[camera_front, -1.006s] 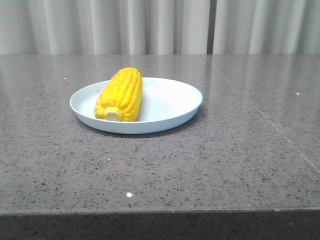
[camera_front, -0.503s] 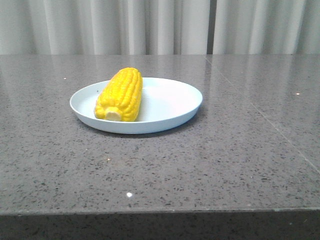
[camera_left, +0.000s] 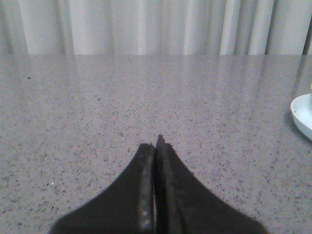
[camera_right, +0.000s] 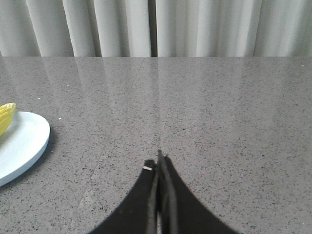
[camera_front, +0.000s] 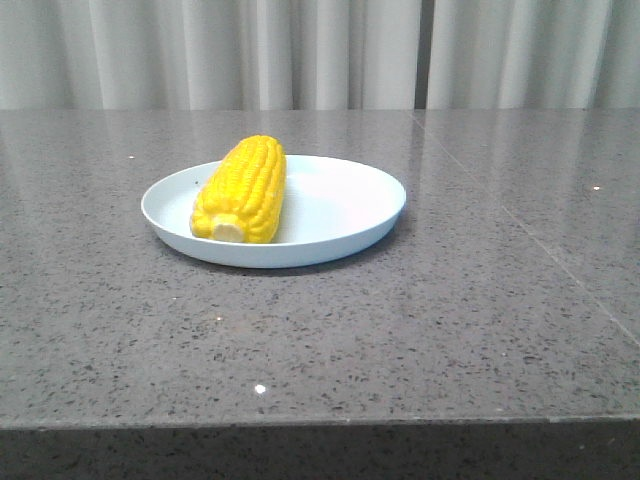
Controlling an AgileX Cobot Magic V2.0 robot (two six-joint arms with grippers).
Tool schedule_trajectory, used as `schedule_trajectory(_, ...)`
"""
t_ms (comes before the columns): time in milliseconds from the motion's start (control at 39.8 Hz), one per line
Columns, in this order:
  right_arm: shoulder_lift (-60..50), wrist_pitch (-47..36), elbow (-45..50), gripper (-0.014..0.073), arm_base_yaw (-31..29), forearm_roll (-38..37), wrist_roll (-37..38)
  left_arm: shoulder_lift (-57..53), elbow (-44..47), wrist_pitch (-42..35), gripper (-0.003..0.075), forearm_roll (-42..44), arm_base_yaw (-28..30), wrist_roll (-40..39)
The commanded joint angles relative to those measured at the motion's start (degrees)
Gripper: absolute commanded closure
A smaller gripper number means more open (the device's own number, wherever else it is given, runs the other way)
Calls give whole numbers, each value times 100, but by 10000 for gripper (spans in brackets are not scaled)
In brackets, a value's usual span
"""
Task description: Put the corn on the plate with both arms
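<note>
The yellow corn [camera_front: 241,188] lies on the left half of the pale blue plate [camera_front: 345,205], cream stub end toward the camera. Neither arm shows in the front view. In the left wrist view my left gripper [camera_left: 156,144] is shut and empty over bare table, with the plate's rim [camera_left: 302,117] at the picture's edge. In the right wrist view my right gripper [camera_right: 159,160] is shut and empty over bare table; the plate [camera_right: 24,141] and the corn's tip [camera_right: 6,116] show at the edge, well apart from it.
The plate sits on a grey speckled stone table [camera_front: 400,320] with a seam line [camera_front: 520,225] running across its right part. White curtains [camera_front: 300,50] hang behind the table's far edge.
</note>
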Motion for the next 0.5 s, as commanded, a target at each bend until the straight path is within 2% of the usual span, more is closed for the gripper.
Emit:
schedule_trajectory(0,63,-474,-146,715,-42,-1,-47,-133,92,-806,741,-59,5,-64)
schedule_trajectory(478,63,-474,-146,715,-42,-1,-47,-133,139,-736,741,-59,5,-64)
